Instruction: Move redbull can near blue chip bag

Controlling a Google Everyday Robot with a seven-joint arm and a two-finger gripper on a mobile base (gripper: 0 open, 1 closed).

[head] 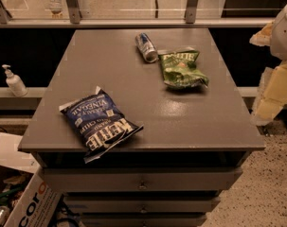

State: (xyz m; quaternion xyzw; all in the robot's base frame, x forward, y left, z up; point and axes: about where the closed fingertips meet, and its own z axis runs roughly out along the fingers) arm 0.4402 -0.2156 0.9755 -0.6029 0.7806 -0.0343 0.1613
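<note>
A grey cabinet top (133,84) stands in front of me, with drawers (142,181) below its front edge. The can (146,47) lies on its side toward the far edge, a little right of the middle, with one round end turned to the front. Just beside it on the right lies a green chip bag (182,69), flat on the top. The bag's upper left corner comes right up to the can, and I cannot tell whether the two touch.

The blue chip bag (99,122) lies flat at the near left of the top, turned at an angle. Its white lettering faces up and its lower end hangs slightly over the front edge. The can and the blue bag are well apart, with a bare stretch of grey surface between them.

The gripper (274,92) is off the right side of the cabinet, at the edge of the view. It appears as pale cream and white pieces held beside the top, not over it, and it touches nothing on the surface. Whether it is released or clenched I cannot tell.

To the left, a white pump bottle (13,81) stands on a low ledge. A cardboard box (34,202) sits on the floor by the cabinet's near left corner.
</note>
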